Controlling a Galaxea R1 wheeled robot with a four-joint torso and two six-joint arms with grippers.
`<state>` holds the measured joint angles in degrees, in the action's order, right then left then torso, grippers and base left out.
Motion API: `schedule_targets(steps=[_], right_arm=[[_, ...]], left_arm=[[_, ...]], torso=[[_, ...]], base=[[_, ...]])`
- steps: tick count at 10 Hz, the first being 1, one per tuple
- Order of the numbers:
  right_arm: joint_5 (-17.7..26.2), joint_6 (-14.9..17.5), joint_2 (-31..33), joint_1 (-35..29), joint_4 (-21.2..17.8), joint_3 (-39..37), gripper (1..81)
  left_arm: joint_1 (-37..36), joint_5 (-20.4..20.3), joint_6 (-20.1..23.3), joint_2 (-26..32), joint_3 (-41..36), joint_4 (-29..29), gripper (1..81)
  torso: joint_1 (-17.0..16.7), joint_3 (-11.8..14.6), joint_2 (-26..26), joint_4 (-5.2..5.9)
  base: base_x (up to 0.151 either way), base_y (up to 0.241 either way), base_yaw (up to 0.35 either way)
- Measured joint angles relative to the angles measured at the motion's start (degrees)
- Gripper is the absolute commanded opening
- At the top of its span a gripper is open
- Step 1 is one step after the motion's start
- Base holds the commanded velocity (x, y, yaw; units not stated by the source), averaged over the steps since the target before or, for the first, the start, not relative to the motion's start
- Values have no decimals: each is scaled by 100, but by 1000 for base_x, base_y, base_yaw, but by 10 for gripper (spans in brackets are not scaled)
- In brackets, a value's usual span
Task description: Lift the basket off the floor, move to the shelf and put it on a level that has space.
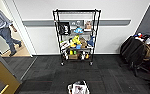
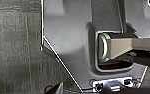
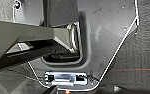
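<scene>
Basket [image 1: 78, 88] sat on the floor [image 1: 48, 75] at your 6 o'clock, close in front, partly cut off, so you couldn't tell its long axis. Shelf [image 1: 77, 37] stood at 12 o'clock against the wall, its top level [image 1: 77, 11] bare, lower tiers cluttered. You couldn't tell the state of either gripper's jaws. A person [image 1: 2, 27] walked at 10 o'clock.
</scene>
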<state>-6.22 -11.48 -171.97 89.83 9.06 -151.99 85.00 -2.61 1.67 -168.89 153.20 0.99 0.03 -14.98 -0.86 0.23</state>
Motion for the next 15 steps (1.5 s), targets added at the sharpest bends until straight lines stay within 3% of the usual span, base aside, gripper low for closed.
schedule_targets(steps=[15], right_arm=[[0, -15, -52, -48, 0, -27, 811]], left_arm=[[7, -2, 1, -63, 0, -13, 811]], torso=[[-2, -2, 4, 0]], base=[[160, 0, 0]])
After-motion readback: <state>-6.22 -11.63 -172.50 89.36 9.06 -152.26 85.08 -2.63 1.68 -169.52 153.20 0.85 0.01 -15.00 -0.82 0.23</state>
